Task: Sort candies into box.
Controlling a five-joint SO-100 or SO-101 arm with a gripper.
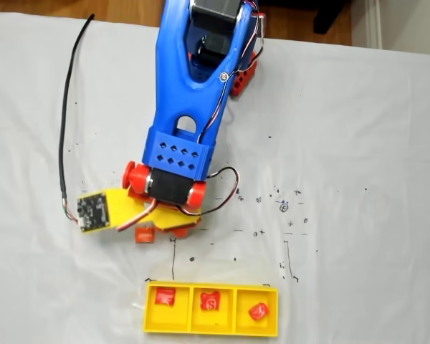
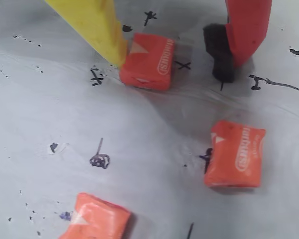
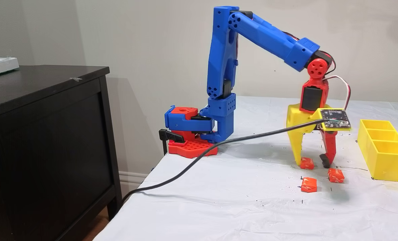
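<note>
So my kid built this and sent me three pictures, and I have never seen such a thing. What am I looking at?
It is a small blue robot arm clamped to a table, with a two-finger gripper. One fixed view looks down from above, the other from the side; the wrist view rides on the gripper. Three orange candies lie loose on the cloth. The gripper stands open around one candy, its yellow finger touching it; nothing is lifted. The yellow box has three compartments, each holding one red candy.

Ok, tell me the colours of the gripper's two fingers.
One finger is yellow, the other red with a black tip; the wrist view shows them best.
</note>
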